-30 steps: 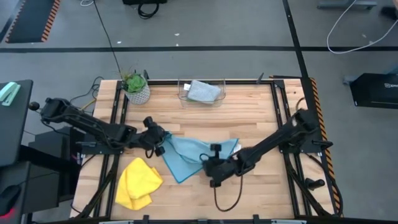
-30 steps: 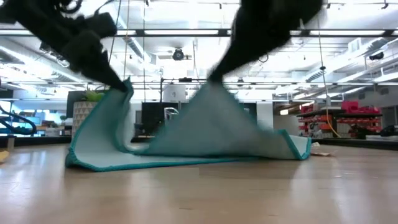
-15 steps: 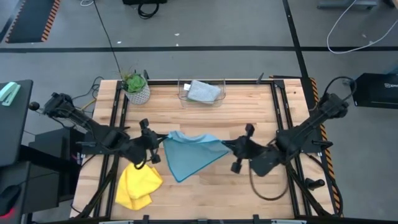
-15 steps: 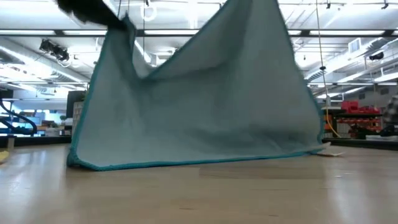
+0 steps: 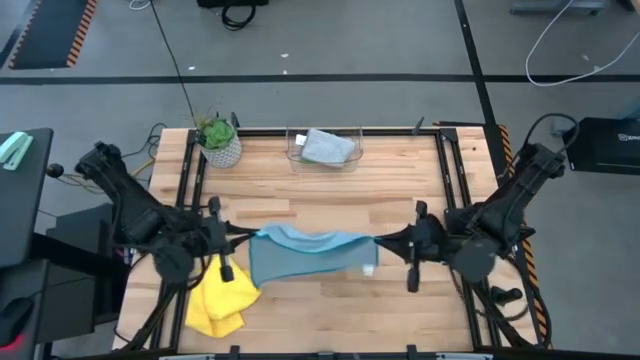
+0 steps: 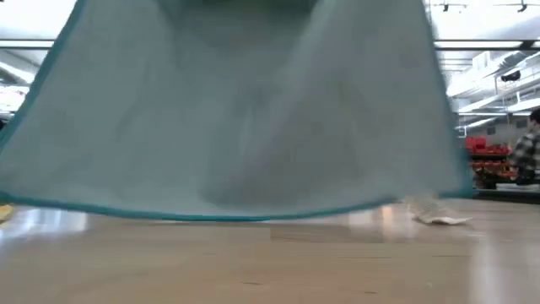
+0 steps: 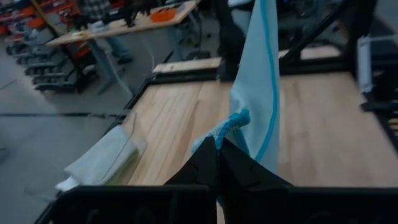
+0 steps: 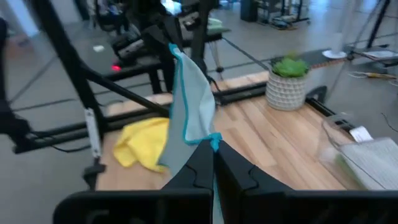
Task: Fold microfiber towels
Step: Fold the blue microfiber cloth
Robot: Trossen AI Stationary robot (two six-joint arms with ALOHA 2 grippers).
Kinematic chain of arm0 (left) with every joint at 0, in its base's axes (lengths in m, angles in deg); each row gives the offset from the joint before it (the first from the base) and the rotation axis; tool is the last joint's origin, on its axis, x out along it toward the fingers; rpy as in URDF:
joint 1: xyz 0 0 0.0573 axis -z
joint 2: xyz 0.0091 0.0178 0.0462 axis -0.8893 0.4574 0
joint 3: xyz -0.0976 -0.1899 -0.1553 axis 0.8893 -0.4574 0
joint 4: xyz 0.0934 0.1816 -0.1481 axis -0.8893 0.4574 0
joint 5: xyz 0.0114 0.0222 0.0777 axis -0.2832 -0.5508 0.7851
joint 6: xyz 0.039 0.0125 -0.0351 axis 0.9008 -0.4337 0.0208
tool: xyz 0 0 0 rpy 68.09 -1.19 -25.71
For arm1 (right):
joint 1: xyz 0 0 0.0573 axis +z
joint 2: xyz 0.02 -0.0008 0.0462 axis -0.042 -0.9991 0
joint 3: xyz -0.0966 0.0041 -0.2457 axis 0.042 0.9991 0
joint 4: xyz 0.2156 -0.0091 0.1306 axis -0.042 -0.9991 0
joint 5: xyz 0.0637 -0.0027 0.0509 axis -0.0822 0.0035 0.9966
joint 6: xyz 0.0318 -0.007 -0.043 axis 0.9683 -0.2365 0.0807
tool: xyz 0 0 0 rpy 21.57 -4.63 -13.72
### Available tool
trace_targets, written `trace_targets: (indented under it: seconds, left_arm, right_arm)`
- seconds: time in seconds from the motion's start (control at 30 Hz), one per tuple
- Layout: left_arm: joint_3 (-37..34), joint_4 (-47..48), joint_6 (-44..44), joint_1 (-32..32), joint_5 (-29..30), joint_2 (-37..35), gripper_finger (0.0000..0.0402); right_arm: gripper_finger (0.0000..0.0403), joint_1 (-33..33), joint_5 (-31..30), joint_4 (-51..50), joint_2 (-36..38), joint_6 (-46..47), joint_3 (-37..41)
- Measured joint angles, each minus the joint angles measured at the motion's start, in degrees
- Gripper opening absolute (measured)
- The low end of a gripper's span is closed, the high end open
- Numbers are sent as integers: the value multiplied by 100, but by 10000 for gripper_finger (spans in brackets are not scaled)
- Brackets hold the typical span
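Blue towel [image 5: 308,253] stretched at frame centre in the high view, hanging clear above the table [image 5: 390,190]. Left gripper [image 5: 243,237] clamped on its left corner, right gripper [image 5: 378,241] on its right. Yellow towel [image 5: 221,296] crumpled lower left; grey towel [image 5: 327,147] in bin [image 5: 296,160], top centre.

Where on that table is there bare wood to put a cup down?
Bare wood lies between the clear bin and the stretched blue towel, and along the near edge right of the yellow towel. The plant fills the far-left corner.
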Motion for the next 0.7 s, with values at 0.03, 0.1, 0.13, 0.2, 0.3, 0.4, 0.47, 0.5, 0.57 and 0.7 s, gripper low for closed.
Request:
trace_targets:
  seconds: [0.03, 0.1, 0.13, 0.2, 0.3, 0.4, 0.47, 0.5, 0.57, 0.7]
  left_arm:
    - [72, 3, 56, 56, 2, 5, 7]
    - [211, -3, 140, 156, 46, 13, 5]
    - [259, 0, 160, 205, 93, 13, 5]
    - [323, 9, 176, 255, 195, 13, 5]
    - [316, 251, 68, 156, 245, 7, 7]
    - [114, 836, -509, -227, 253, 7, 5]
    - [-200, 1072, -906, -557, 247, 7, 5]
    - [-392, 1107, -1056, -715, 242, 7, 6]
    - [-776, 1098, -1323, -1010, 235, 4, 6]
    - [-1691, 736, -1759, -1519, 95, 4, 5]
  right_arm:
    - [8, 64, 34, -21, -2, -43, -140]
    - [9, 193, 70, -24, -2, -58, -431]
    - [9, 251, 71, -21, 2, -62, -568]
    - [9, 335, 58, -126, 4, -36, -815]
    - [9, 268, 15, -530, 27, 185, -1019]
    - [9, -110, 25, -1330, 112, 895, -880]
    - [9, -463, 96, -1924, 158, 1493, -609]
    - [9, -637, 145, -2108, 182, 1741, -421]
    - [9, -961, 299, -2173, 265, 1999, 57]
    - [9, -1541, 663, -2015, 438, 2251, 1065]
